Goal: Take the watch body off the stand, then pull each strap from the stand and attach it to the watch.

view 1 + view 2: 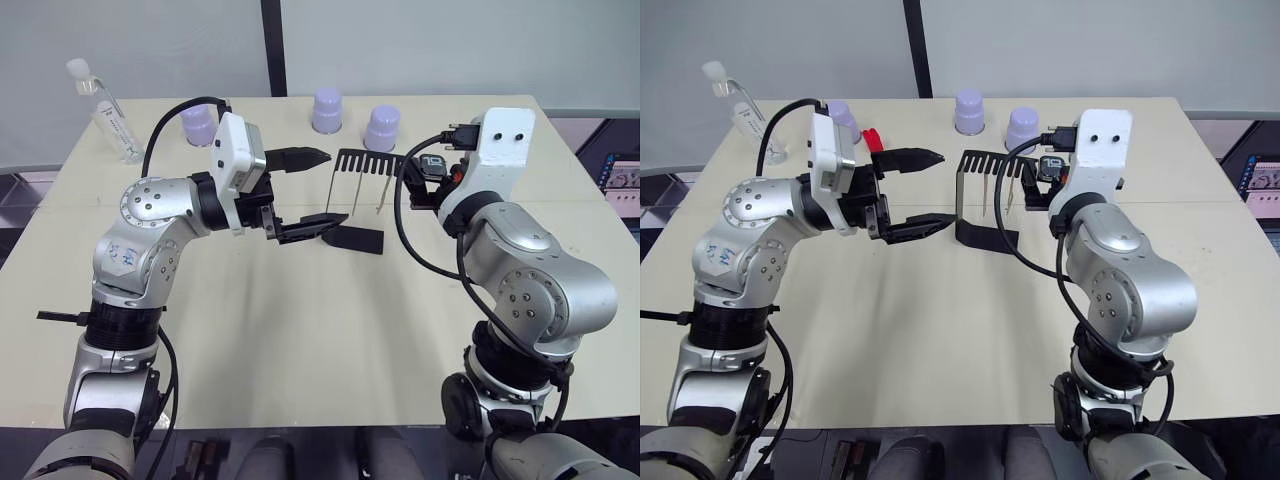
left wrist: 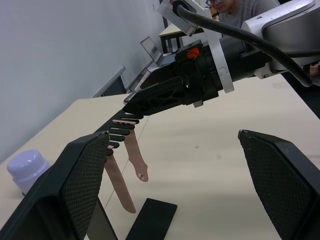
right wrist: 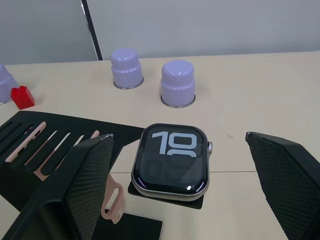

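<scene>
From my seat the first step is not yet done: the small rounded-square silver watch body (image 3: 171,159) with pale digits on its dark screen sits on the ring end of the thin black bent-metal stand (image 1: 355,238), and my right claw (image 3: 182,190) is wide open with one finger on each side of it, holding nothing. To do this well I would centre the watch body between the two pads, close on its side edges and not on the screen, then lift gently so the stand does not tip. My left claw (image 1: 923,190) is also wide open and empty, just beside the comb end; I judge it could steady the stand. The two pale pink-beige straps (image 2: 129,165) hang from the comb slots. Farther on the beige table (image 1: 300,350) stand three lilac capped containers (image 3: 177,83) and one clear plastic bottle (image 1: 105,108); what is inside them I cannot tell.
</scene>
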{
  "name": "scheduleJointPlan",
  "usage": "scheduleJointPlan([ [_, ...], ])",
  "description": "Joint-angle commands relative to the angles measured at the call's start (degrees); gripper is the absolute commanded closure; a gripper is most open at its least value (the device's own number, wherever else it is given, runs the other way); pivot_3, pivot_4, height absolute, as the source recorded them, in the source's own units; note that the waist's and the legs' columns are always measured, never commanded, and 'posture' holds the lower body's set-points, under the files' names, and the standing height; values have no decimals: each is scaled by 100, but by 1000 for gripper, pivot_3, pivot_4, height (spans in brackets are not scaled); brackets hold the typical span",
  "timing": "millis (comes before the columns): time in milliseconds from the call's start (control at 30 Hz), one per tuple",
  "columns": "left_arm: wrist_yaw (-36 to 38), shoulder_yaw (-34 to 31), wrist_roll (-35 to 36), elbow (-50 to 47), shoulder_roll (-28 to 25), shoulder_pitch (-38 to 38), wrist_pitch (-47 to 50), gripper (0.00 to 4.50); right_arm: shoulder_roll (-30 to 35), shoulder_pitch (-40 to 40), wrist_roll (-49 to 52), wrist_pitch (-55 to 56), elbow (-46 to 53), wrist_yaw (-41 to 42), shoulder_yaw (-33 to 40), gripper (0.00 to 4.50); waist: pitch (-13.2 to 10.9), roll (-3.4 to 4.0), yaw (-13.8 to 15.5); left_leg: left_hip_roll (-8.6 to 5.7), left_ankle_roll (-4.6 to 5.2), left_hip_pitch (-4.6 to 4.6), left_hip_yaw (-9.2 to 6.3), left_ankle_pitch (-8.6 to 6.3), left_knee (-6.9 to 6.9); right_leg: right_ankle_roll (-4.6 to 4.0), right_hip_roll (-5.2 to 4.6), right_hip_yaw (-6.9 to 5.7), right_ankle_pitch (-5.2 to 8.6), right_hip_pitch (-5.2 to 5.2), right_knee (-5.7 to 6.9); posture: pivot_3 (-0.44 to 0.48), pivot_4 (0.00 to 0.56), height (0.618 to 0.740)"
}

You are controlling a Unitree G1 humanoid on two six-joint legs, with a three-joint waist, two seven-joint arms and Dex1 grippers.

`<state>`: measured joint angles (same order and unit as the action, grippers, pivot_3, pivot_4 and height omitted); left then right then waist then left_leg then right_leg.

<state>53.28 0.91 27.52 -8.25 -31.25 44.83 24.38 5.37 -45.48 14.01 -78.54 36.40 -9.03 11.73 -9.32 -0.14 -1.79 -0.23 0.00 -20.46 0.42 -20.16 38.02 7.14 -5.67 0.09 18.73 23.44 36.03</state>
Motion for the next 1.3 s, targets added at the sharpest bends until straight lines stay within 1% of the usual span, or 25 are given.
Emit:
scheduleJointPlan([
  [33,-37,-119,49,-200,-29,150,-31,0,-20,-26,-34,182,121,90,4,907,0,0,0,0,0,0,0,0,0,0,0,0,0,0,0,0,150,740],
  [167,-44,-116,45,-200,-16,147,-47,0,-7,-165,26,140,221,158,-15,2882,0,0,0,0,0,0,0,0,0,0,0,0,0,0,0,0,150,740],
  [333,-45,-113,43,-179,6,161,-70,0,-16,-268,46,31,293,198,44,2890,0,0,0,0,0,0,0,0,0,0,0,0,0,1,0,0,150,740],
  [433,-64,-104,81,-235,43,178,-44,0,-62,-391,170,89,360,321,215,2890,0,0,1,0,0,0,0,0,0,0,0,1,0,0,0,0,150,740],
  [500,-87,-113,201,-384,73,157,86,0,141,-446,364,57,579,607,392,2890,-1,1,2,-1,0,-1,0,0,0,0,0,0,0,1,0,0,150,740],
  [600,-123,-168,529,-648,126,24,440,0,504,-100,739,-183,1027,1141,950,2890,0,0,25,0,0,-7,-11,0,-1,1,-1,-1,0,1,-3,0,150,740],
  [667,-41,-146,704,-821,89,-143,623,0,732,269,1113,-209,1285,1621,1494,2890,0,-1,30,-2,1,-9,-25,-1,-1,3,-3,0,-2,-7,-6,0,150,740],
  [800,248,-26,757,-925,-78,-465,686,0,1364,1431,1933,-35,1644,2710,2297,2890,-1,1,26,-8,6,-8,-18,-2,-1,9,-6,10,-5,-14,-14,0,150,740],
  [867,463,166,559,-928,-157,-725,465,0,1626,2553,2059,262,1665,3152,2643,2890,-1,1,29,-5,9,-7,-17,-1,-3,10,1,11,-5,-16,-19,0,150,740],
  [900,559,275,434,-920,-179,-853,308,0,1676,3048,2021,472,1598,3244,2719,2890,-1,1,32,-1,9,1,-18,-1,-9,10,6,11,-5,-25,-23,0,150,740],
  [933,641,376,321,-910,-191,-968,151,0,1728,3507,1876,767,1486,3276,2681,2890,-1,2,34,-1,9,6,-16,-1,-13,10,6,13,-5,-30,-27,0,150,740],
  [967,690,433,256,-900,-193,-1033,48,0,1759,3789,1789,1001,1399,3278,2630,2890,-2,5,35,-2,9,9,-13,-1,-15,10,6,16,-5,-34,-31,0,150,740],
  [1033,777,643,3,-824,-116,-1170,-304,0,1694,4523,1247,2037,796,3289,2216,2890,-2,4,20,-5,11,13,-6,0,-13,11,4,23,-6,-41,-39,0,150,740],
  [1067,839,738,-127,-752,-85,-1207,-507,0,1642,4741,944,2597,411,3245,1965,2890,-2,3,17,-5,12,19,1,0,-13,14,6,24,-7,-46,-43,0,150,740],
  [1133,969,822,-230,-618,-65,-1212,-730,0,1547,4875,644,3325,-137,3165,1652,2890,-3,3,11,-2,13,32,0,0,-14,13,11,24,-7,-64,-53,0,150,740],
  [1300,1067,902,-283,-325,79,-1115,-882,0,1442,4670,314,4557,-1375,3207,1185,2890,-7,26,25,-1,11,33,-1,0,-13,13,12,23,-7,-62,-48,0,150,740],
])
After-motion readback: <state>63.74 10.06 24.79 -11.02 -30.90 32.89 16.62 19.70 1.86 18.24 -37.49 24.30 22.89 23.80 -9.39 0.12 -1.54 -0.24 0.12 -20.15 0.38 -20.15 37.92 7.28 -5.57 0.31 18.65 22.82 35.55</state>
